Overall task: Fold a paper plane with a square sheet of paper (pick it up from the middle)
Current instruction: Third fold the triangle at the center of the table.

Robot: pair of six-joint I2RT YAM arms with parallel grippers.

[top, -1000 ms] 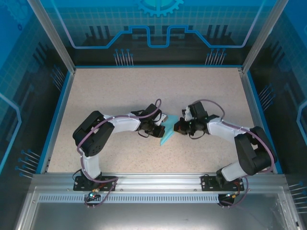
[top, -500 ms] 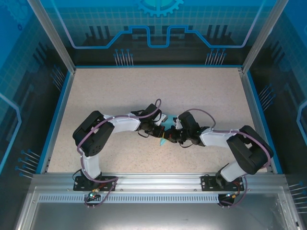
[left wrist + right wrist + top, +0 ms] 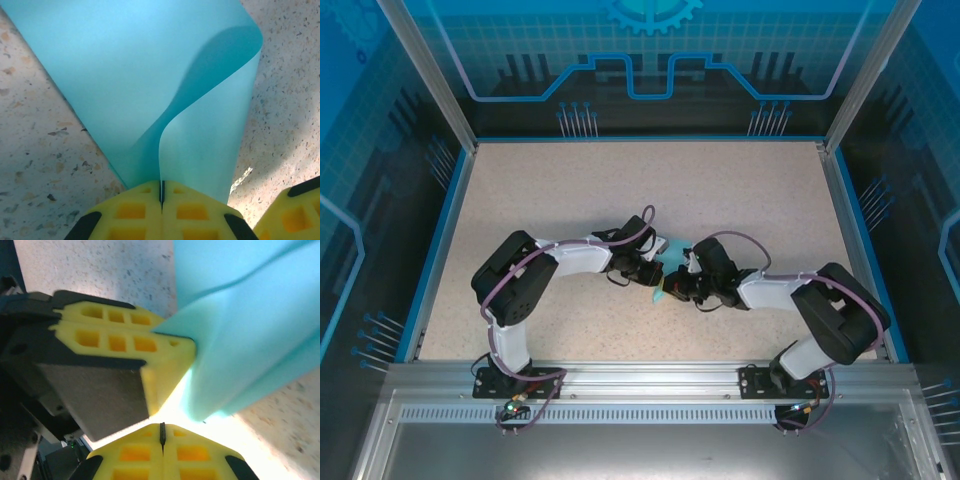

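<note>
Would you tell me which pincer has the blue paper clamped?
The left pincer: the blue paper runs into its shut jaws, while the right pincer is shut empty beside it.

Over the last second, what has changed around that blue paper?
The right gripper, shut, swung leftward and now sits right beside the left gripper, at the low corner of the paper; it grips nothing. The left gripper stayed put, clamped on the paper.

The left arm [image 3: 575, 258] and right arm [image 3: 778, 290] pair black joints with white link shells, and purplish cables [image 3: 728, 235] loop along them. The left pincer [image 3: 161, 192] and right pincer [image 3: 162, 434] have yellow fingers [image 3: 131, 210] moulded with square pockets.
</note>
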